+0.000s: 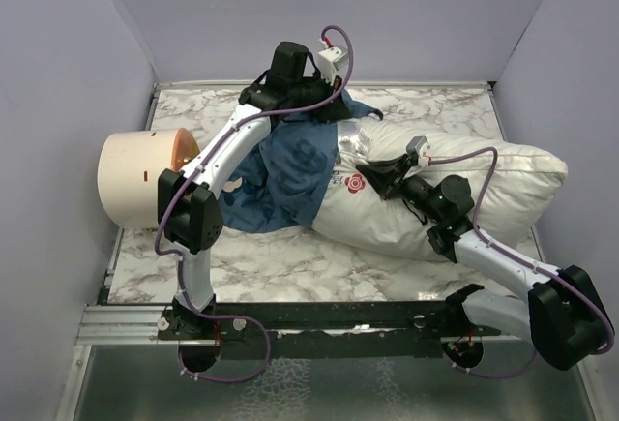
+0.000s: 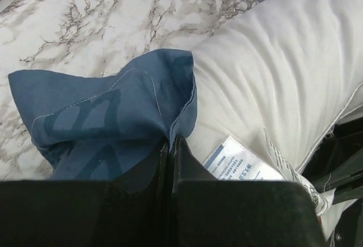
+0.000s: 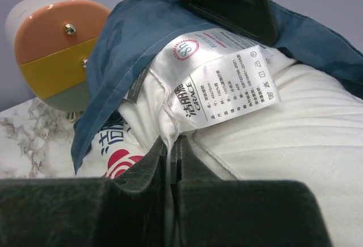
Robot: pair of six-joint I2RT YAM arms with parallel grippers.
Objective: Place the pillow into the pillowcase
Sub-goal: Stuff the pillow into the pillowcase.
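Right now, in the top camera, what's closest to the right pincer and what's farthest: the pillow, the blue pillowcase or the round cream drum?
1. Pillow: the right pincer is pinching it.
2. Pillowcase: just to its left, draped over the pillow's end.
3. Cream drum: far over on the left side.

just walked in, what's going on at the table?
The left hand is pinched shut on an edge of the blue pillowcase; the right hand is pinched on the white pillow at its seam by the care label. The case drapes over one end of the pillow only; most of it lies uncovered.
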